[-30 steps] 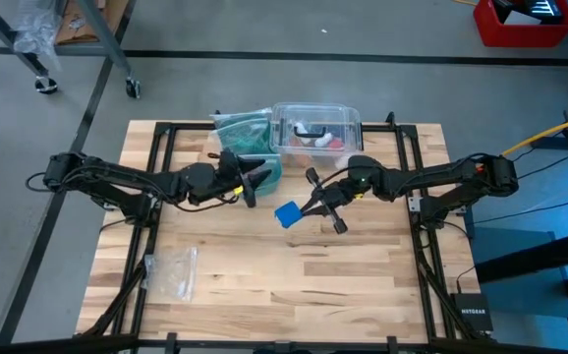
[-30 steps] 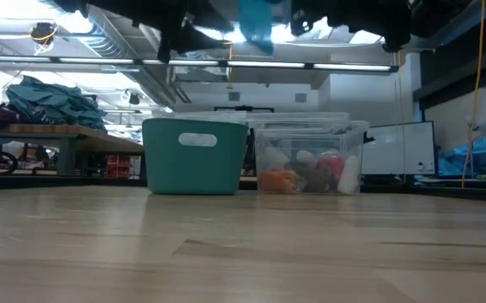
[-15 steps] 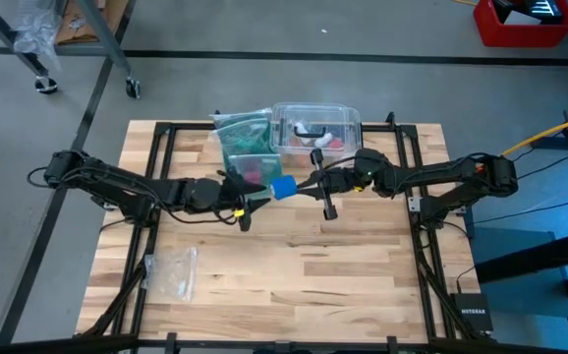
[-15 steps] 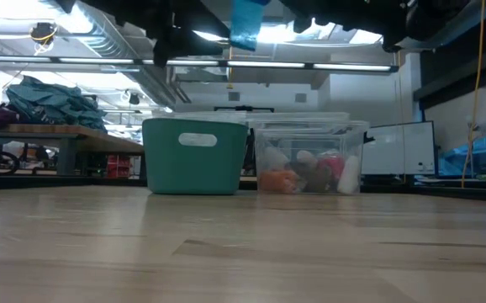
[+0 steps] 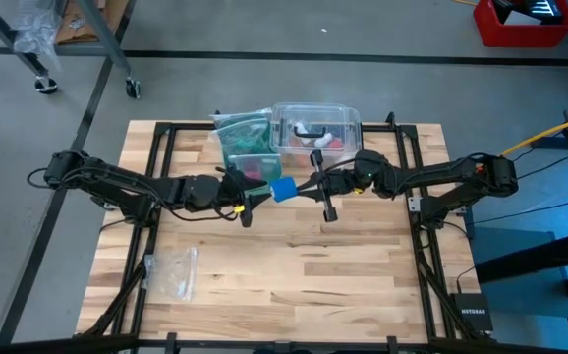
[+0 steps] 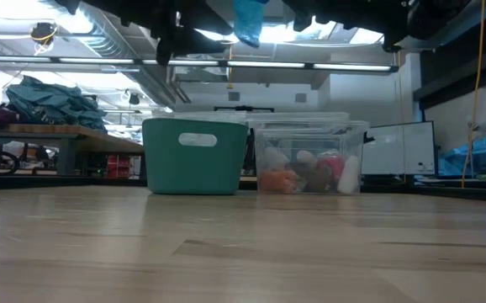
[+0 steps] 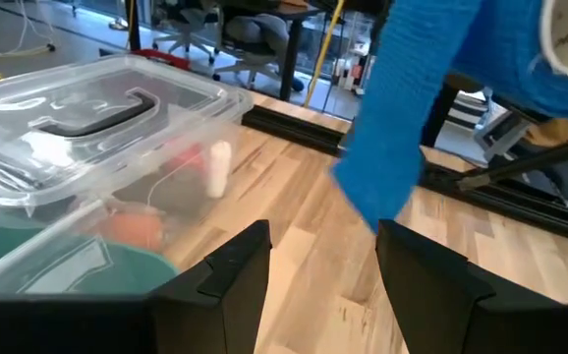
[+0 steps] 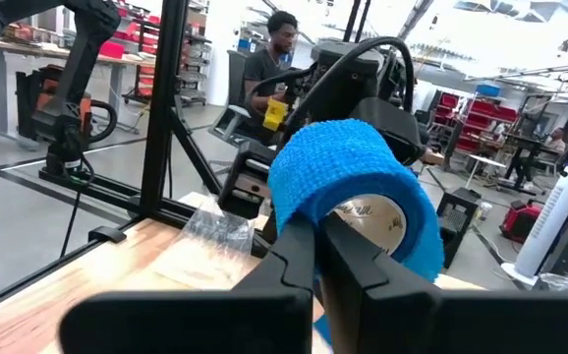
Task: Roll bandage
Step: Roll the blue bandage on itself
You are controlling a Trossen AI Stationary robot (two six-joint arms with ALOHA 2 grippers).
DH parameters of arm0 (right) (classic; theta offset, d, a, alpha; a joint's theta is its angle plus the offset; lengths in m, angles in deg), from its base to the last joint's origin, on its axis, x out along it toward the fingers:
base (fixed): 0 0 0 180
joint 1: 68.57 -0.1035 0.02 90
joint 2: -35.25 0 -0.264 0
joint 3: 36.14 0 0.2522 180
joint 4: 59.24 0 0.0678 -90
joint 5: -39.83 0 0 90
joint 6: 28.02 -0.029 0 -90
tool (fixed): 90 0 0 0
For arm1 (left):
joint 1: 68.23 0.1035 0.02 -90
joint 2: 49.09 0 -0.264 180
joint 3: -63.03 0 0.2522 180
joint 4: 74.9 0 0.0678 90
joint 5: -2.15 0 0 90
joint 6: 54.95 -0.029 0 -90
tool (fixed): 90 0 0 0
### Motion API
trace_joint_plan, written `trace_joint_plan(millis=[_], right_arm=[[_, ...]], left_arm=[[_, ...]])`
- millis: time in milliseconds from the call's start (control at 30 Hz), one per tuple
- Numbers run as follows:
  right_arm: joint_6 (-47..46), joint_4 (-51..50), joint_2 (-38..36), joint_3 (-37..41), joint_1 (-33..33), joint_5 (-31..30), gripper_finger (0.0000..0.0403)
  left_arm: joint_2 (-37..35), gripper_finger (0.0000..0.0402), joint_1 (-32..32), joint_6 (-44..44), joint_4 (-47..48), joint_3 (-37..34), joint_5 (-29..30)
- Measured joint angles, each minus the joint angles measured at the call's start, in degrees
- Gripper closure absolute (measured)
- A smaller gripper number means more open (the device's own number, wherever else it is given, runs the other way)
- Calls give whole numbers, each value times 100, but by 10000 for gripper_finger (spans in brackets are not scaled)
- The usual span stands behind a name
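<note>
Since a second ago we carried the bandage (image 5: 283, 189) up; right gripper (image 8: 315, 258) clamps it, left gripper (image 7: 318, 270) gapes — a mistimed pinch could miss the loose tail.

Above the counter (image 5: 294, 285), the bandage (image 5: 283, 189) hangs between both arms, before the bin (image 5: 250, 149) and clear box (image 5: 315, 133) standing side by side.

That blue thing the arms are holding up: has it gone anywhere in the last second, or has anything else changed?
Yes. The right gripper, shut on the bandage, carried it from mid-table back toward the clear box. The left gripper closed in from the other side; its open fingers now flank the hanging blue tail. In the last half second, little moved. The teal bin, box and plastic bag stayed put.
</note>
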Motion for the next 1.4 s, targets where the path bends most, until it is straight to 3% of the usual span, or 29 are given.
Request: trace_joint_plan(millis=[267,1000,1267,1400], right_arm=[[-2,0,0,0,0,-395,395],[-2,88,0,0,0,-544,395],[0,78,0,0,0,-544,395],[14,70,0,0,4,-544,395]], left_arm=[[2,224,-7,2,-199,0,-2],[323,224,232,-321,-684,0,-4],[764,224,247,-666,-1572,-2,-7],[776,249,223,-747,-1631,-2,-9]])
